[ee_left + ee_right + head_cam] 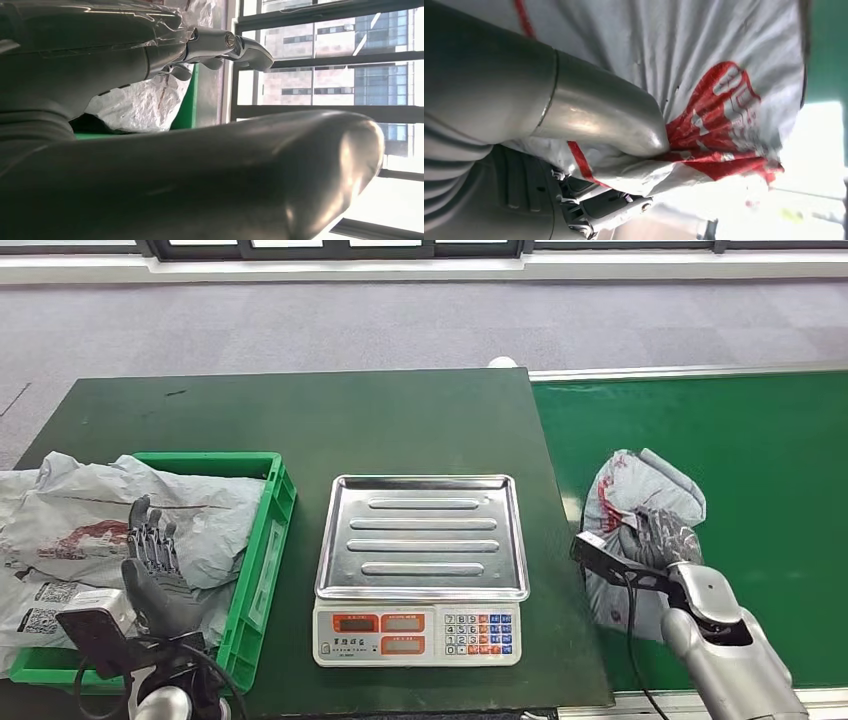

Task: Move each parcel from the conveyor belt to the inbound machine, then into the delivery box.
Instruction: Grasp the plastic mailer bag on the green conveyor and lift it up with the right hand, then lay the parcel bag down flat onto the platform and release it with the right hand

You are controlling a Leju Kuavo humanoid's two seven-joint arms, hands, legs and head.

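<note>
A grey plastic parcel [637, 502] with red print hangs above the green conveyor belt [760, 460], close to the belt's left edge. My right hand [668, 538] holds it; in the right wrist view the thumb [594, 115] and fingers [599, 210] pinch a fold of the parcel [724, 75]. The scale [420, 565] with its bare steel pan stands at the middle of the dark table. The green delivery box [262, 540] at the left holds grey parcels [110, 520]. My left hand [155, 565] hovers over them, fingers spread, holding nothing.
The scale's keypad and displays [415, 633] face the table's near edge. The dark table [330, 420] reaches back to grey carpet. A metal rail [690, 370] borders the belt's far side.
</note>
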